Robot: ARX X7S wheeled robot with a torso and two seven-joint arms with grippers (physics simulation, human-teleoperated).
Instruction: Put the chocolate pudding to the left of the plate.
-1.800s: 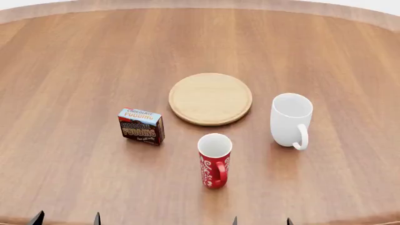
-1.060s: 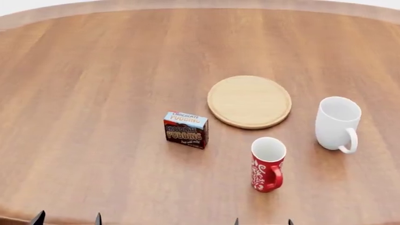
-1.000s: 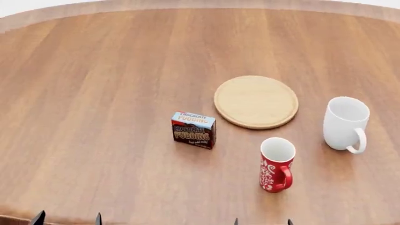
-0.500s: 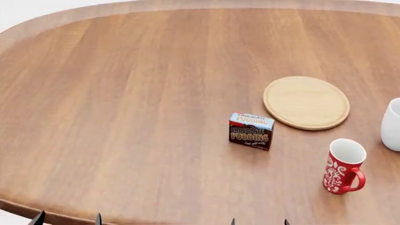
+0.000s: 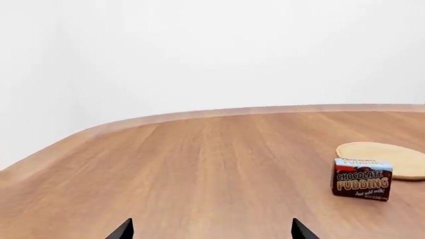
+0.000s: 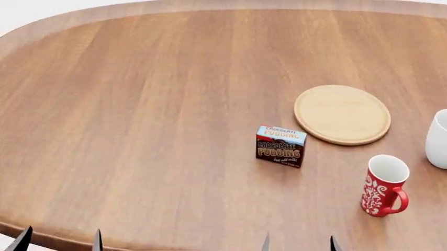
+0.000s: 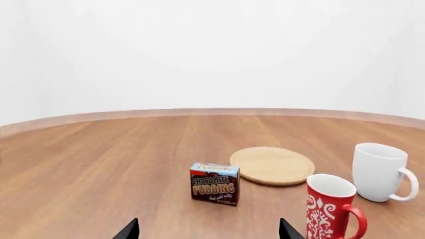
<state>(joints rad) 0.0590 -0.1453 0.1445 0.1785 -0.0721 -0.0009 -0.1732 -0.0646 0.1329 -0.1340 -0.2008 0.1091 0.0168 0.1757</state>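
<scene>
head: pudding carton [image 6: 280,146] upright on bench [image 6: 140,130], just off plate [image 6: 342,114], well in from bench's near edge; red mug [image 6: 382,185] | left wrist: left claw [image 5: 211,230] tips wide apart, empty | right wrist: right claw [image 7: 208,230] wide, empty; white mug [image 7: 381,172]

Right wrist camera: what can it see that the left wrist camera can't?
Only the right wrist view shows the red patterned mug and the white mug, both standing upright. The left wrist view shows nothing extra except more bare table and its curved edge. Both views share the chocolate pudding standing in front of the plate, and two dark fingers poking up at the picture's lower edge, set wide apart with nothing between them.
</scene>
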